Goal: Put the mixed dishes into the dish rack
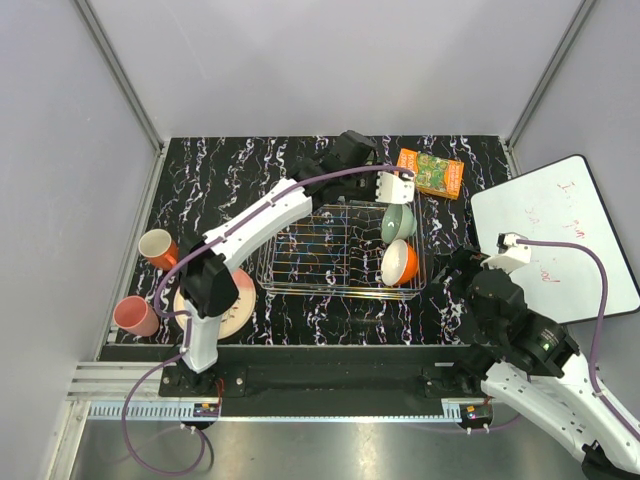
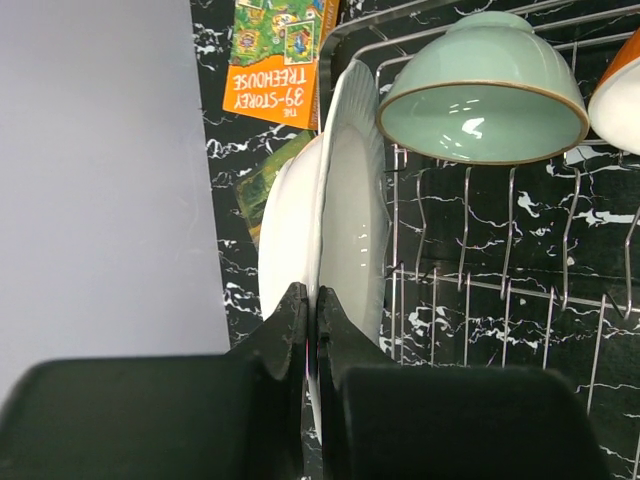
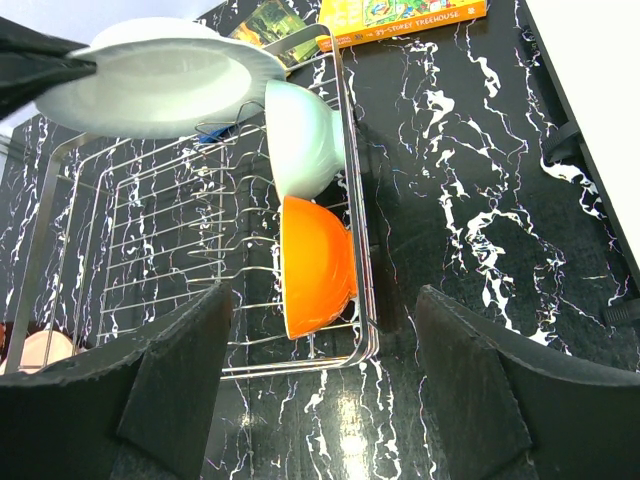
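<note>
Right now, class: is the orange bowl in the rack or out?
In: the orange bowl rests tipped on its side inside the dish rack.

Two plates, two bowls, two cups

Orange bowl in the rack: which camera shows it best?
Right wrist: the orange bowl lies whole on its side in the dish rack. Top external shows it small; left wrist catches only an edge sliver.

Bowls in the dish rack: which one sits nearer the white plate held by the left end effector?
The pale green bowl, next to the white plate; the orange bowl lies beyond it.
</note>
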You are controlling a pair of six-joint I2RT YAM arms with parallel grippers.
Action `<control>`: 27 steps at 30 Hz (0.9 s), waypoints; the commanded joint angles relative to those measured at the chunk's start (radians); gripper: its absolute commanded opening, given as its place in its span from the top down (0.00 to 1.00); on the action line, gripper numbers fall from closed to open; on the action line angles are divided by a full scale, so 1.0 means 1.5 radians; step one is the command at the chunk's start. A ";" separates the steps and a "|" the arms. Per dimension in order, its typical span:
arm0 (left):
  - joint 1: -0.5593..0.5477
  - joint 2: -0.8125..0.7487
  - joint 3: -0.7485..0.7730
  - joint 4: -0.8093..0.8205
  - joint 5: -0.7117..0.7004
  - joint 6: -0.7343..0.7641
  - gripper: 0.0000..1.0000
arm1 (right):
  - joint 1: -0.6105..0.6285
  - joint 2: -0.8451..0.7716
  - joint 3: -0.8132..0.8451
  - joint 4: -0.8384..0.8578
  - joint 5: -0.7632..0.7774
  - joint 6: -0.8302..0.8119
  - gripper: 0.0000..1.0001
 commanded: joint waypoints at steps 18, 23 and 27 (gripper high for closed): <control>-0.020 0.013 -0.045 0.096 -0.002 0.000 1.00 | 0.000 0.000 -0.002 0.030 0.009 0.003 0.19; -0.025 0.019 -0.049 0.094 -0.007 -0.003 1.00 | 0.000 -0.003 -0.006 0.030 0.008 0.003 0.19; -0.026 0.022 -0.051 0.091 -0.010 -0.003 0.86 | 0.001 -0.004 -0.006 0.031 0.010 0.003 0.19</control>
